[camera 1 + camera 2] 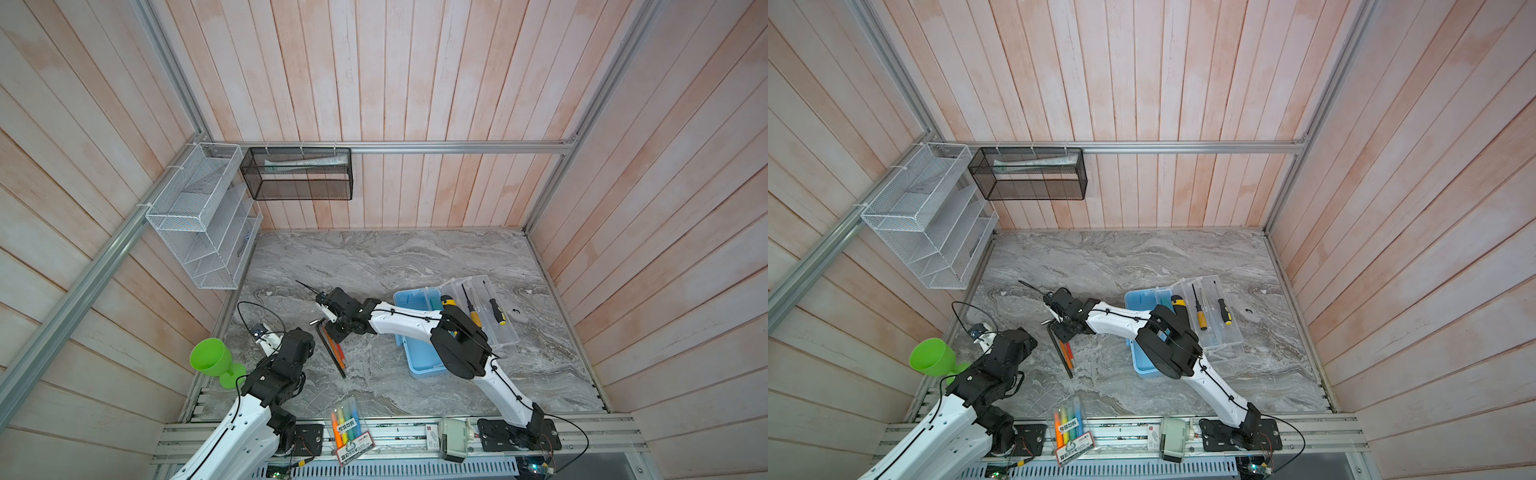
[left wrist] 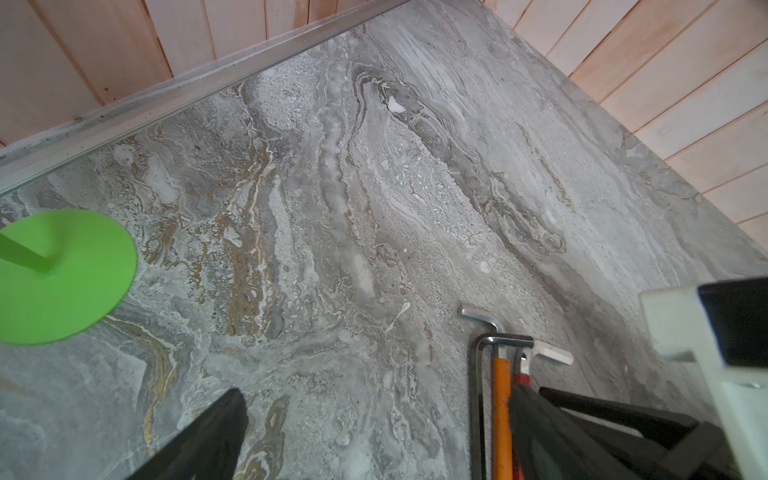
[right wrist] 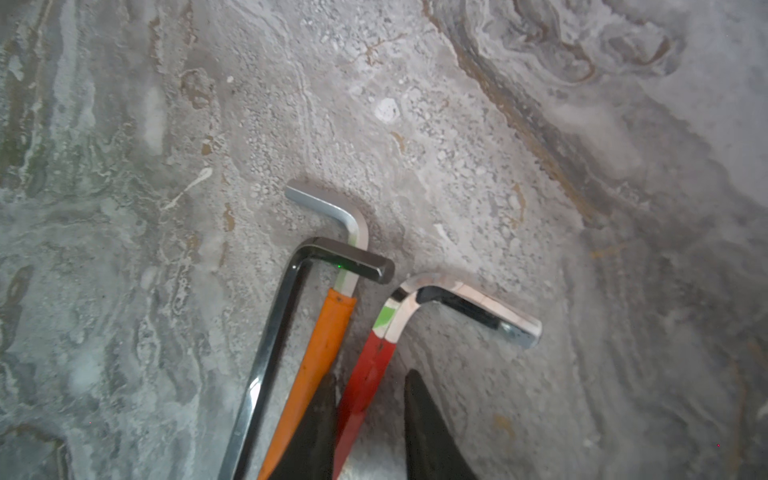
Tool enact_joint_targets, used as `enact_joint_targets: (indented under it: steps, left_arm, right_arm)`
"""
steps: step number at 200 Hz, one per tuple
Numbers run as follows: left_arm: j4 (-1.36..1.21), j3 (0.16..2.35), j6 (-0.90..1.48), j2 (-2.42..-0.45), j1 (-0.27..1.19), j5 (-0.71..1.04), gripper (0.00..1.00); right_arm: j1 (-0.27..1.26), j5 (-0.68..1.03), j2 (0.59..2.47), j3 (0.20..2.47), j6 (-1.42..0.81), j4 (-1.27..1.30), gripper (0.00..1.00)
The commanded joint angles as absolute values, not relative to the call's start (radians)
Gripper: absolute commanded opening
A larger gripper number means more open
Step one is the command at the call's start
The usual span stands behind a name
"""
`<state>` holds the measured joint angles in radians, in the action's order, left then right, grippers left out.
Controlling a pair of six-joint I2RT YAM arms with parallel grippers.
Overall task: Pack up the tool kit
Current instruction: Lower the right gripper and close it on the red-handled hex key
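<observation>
The light-blue tool case (image 1: 417,368) lies open at the right, its clear lid (image 1: 505,338) folded back. Two yellow-and-black screwdrivers (image 1: 473,316) rest on the lid. Left of the case, three hex keys (image 1: 334,351) lie together on the marble. One has an orange sleeve (image 3: 320,345), one a red sleeve (image 3: 365,386), and one is bare dark steel (image 3: 270,353). My right gripper (image 3: 370,374) is down over them, open. Its fingers straddle the red-sleeved key, with a gap on one side. My left gripper (image 1: 266,338) hovers wide open and empty, left of the keys.
A green goblet (image 1: 212,359) stands by the left wall. A thin black cable sticks out behind the right gripper. A small black hook-shaped piece (image 1: 516,312) lies right of the lid. A highlighter pack (image 1: 347,428) sits on the front rail. Wire baskets (image 1: 199,216) hang at the back left.
</observation>
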<state>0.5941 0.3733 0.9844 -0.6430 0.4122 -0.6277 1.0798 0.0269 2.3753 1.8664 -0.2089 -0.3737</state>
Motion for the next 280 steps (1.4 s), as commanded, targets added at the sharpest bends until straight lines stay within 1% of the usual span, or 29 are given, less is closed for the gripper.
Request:
enact_joint_targets:
  steps: [1,19,57,72,100,140,164,216,280]
  left_arm:
    - [0.585,0.359,0.973,-0.638,0.407,-0.63,1.0]
    - [0.583,0.358,0.971,-0.639,0.406,-0.629,1.0]
    - [0.582,0.358,0.969,-0.638,0.407,-0.627,1.0]
    - [0.581,0.358,0.967,-0.638,0.407,-0.627,1.0]
    - [0.578,0.356,0.963,-0.636,0.406,-0.624,1.0]
    - [0.567,0.354,0.947,-0.628,0.407,-0.614,1.0]
    - [0.562,0.35,0.94,-0.622,0.407,-0.609,1.0]
    - [0.555,0.349,0.93,-0.619,0.407,-0.6,1.0]
    - [0.548,0.346,0.925,-0.618,0.407,-0.595,1.0]
  right_arm:
    - [1.073,-0.012,2.385,1.842,-0.205,-0.448,0.29]
    - [1.075,-0.018,2.388,1.841,-0.206,-0.458,0.3]
    - [1.08,-0.109,2.35,1.8,-0.19,-0.492,0.31]
    - [1.086,-0.119,2.336,1.781,-0.195,-0.493,0.34]
    - [1.122,-0.144,2.352,1.798,-0.241,-0.529,0.46]
    - [1.136,-0.149,2.378,1.831,-0.351,-0.577,0.47]
    - [1.14,-0.142,2.379,1.829,-0.407,-0.581,0.44]
    - [1.122,-0.178,2.389,1.82,-0.457,-0.582,0.26]
    - [1.092,-0.192,2.315,1.73,-0.479,-0.525,0.11]
